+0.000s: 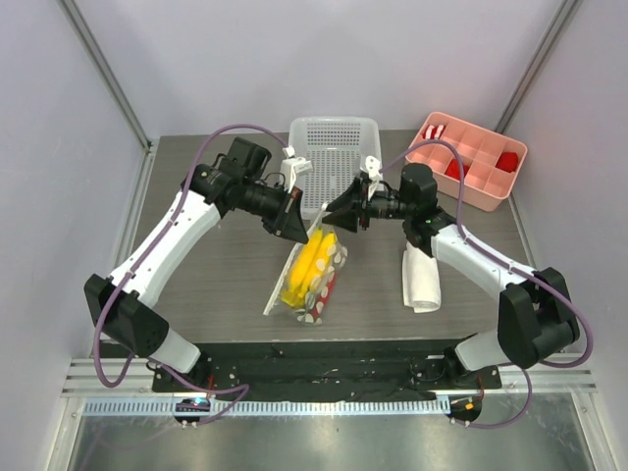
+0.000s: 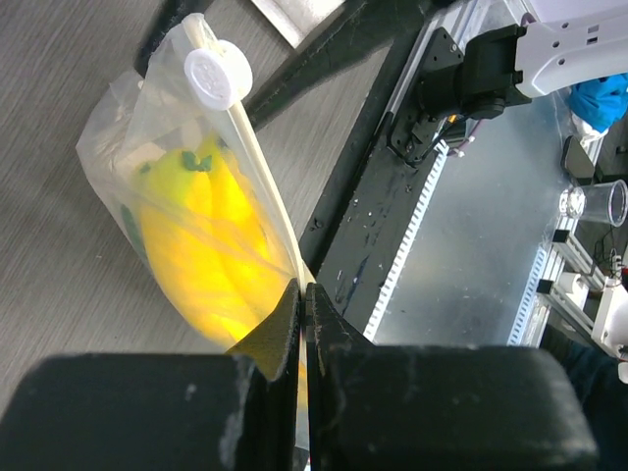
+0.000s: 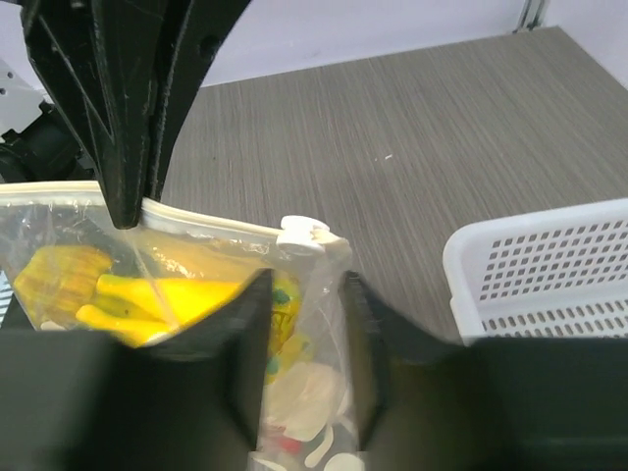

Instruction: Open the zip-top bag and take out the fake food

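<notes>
The zip-top bag (image 1: 312, 270) hangs clear of the table between my two grippers, its zip strip up. My left gripper (image 2: 302, 289) is shut on the zip strip (image 2: 257, 157), partway along from the white slider (image 2: 218, 76). The fake food shows through the plastic: a yellow banana bunch (image 2: 201, 250) and a white piece (image 3: 304, 397) lower down. My right gripper (image 3: 306, 280) straddles the bag's slider end just below the slider (image 3: 304, 234). Its fingers (image 3: 245, 324) stand apart with the bag's plastic between them. From above, the left gripper (image 1: 299, 224) and right gripper (image 1: 343, 218) meet over the bag.
A white perforated basket (image 1: 335, 137) stands just behind the grippers. A pink divided tray (image 1: 471, 182) with red blocks sits at the back right. A rolled white cloth (image 1: 422, 280) lies under the right forearm.
</notes>
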Available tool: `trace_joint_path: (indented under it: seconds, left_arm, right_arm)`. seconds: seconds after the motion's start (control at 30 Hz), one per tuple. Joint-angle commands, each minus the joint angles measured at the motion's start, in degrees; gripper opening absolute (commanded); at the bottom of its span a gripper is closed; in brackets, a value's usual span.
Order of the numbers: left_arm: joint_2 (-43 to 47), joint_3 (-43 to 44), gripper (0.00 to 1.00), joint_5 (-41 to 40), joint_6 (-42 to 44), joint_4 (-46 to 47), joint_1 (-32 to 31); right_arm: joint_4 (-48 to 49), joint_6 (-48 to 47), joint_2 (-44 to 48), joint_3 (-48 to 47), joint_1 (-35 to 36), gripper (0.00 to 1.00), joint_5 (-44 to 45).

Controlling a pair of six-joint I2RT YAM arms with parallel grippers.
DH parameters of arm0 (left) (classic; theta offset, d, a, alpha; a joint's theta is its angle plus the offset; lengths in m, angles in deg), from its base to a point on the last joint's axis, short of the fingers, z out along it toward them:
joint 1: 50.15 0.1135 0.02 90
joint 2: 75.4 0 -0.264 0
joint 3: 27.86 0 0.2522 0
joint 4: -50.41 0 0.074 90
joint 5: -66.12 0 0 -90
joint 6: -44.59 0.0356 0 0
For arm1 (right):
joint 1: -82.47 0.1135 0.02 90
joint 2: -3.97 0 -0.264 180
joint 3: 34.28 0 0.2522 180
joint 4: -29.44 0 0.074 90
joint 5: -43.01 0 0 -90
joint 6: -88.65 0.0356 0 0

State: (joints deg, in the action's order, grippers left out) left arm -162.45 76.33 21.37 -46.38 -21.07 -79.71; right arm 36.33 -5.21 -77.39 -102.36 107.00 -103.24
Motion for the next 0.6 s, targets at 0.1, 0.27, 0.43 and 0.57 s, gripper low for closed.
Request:
trace_joint_path:
  seconds: [0.1, 0.27, 0.43, 0.57]
  left_arm:
    - [2.0, 1.1, 0.00, -2.0, -0.8, 1.3, -0.3]
    - [4.0, -0.4, 0.14, -10.4, -6.3, 7.6, -0.6]
    - [4.0, -2.8, 0.42, -18.0, -8.6, 12.1, -3.8]
    - [3.3, -3.3, 0.55, -22.9, -9.0, 14.3, -6.3]
  right_arm:
    - [6.2, 3.8, 4.1, 1.7, 0.6, 0.01, 2.9]
    - [6.7, 6.8, 7.6, 5.7, 1.1, 0.01, 8.3]
    - [9.8, 15.4, 10.5, 7.9, 1.7, 0.01, 10.2]
    - [6.4, 15.8, 12.1, 7.6, 3.4, 0.01, 12.7]
